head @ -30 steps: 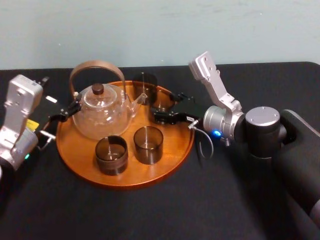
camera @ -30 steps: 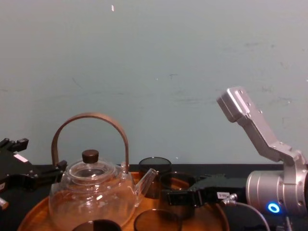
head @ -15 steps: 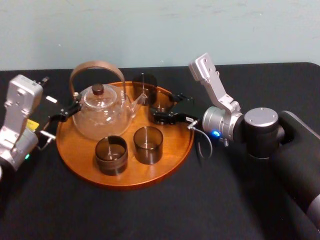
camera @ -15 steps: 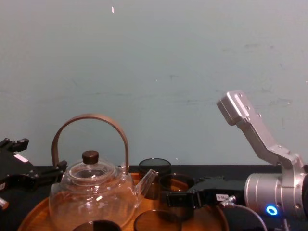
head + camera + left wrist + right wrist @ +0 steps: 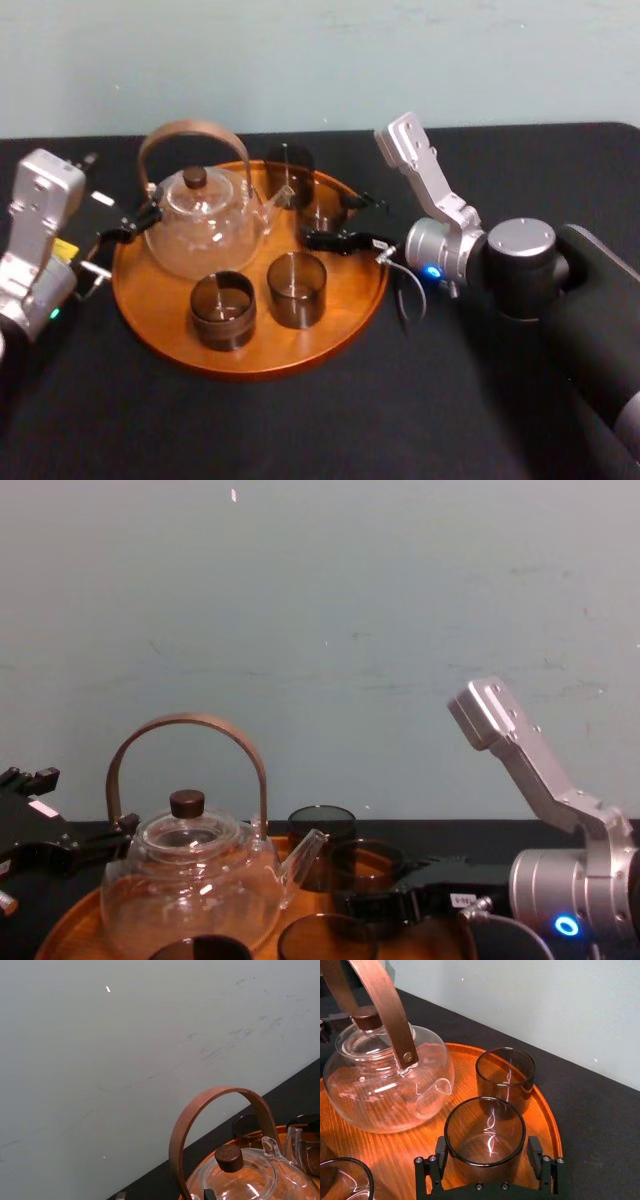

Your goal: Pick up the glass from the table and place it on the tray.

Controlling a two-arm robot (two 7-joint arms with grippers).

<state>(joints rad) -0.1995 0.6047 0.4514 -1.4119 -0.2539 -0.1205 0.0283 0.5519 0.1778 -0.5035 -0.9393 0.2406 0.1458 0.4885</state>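
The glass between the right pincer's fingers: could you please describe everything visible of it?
The glass is a short, straight-walled tumbler of smoky transparent glass, empty and upright. It stands on the tray near its rim, close to a second glass and the spout of the teapot. The open right pincer flanks it on both sides, seemingly just clear.

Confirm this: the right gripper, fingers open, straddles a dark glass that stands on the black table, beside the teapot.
Wrong surface: the right gripper, fingers open, straddles a dark glass that stands on the wooden tray, beside the teapot. The right wrist view shows it. The left gripper sits by the tray's left edge.
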